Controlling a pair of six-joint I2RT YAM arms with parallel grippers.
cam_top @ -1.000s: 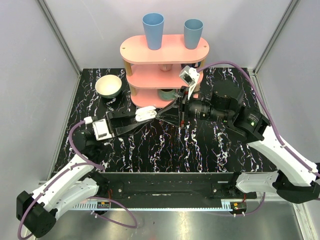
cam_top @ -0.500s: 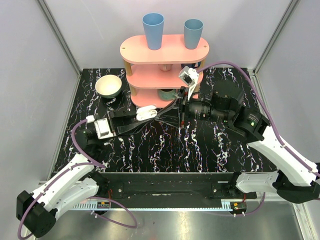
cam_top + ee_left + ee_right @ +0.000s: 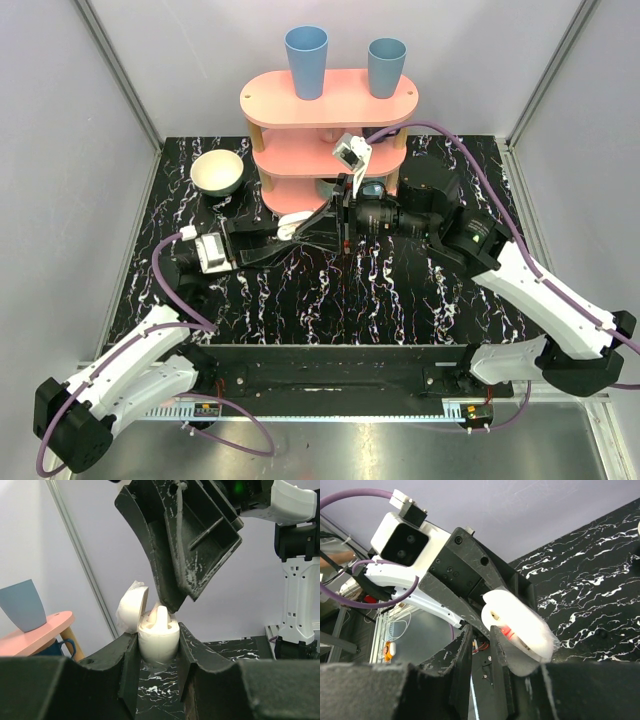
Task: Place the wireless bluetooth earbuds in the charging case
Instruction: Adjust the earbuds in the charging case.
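My left gripper (image 3: 290, 228) is shut on the white charging case (image 3: 158, 641), holding it upright above the table with its lid (image 3: 132, 607) swung open to the left. One white earbud (image 3: 161, 617) stands in the case with its rounded top sticking out. No other earbud shows. My right gripper (image 3: 322, 222) reaches in from the right, and its dark fingers (image 3: 175, 555) hang over the case with a tip touching the earbud's top. In the right wrist view the case (image 3: 517, 627) lies just right of my right gripper (image 3: 481, 630), whose jaws stand slightly apart and hold nothing.
A pink three-tier shelf (image 3: 330, 100) stands right behind the grippers with two blue cups (image 3: 306, 60) (image 3: 386, 65) on top. A cream bowl (image 3: 217, 172) sits at the back left. Grey walls and metal posts enclose the black marble table (image 3: 400, 300).
The right arm has swung left, bringing its fingers over the case. The left gripper has shifted slightly with the case still in it.
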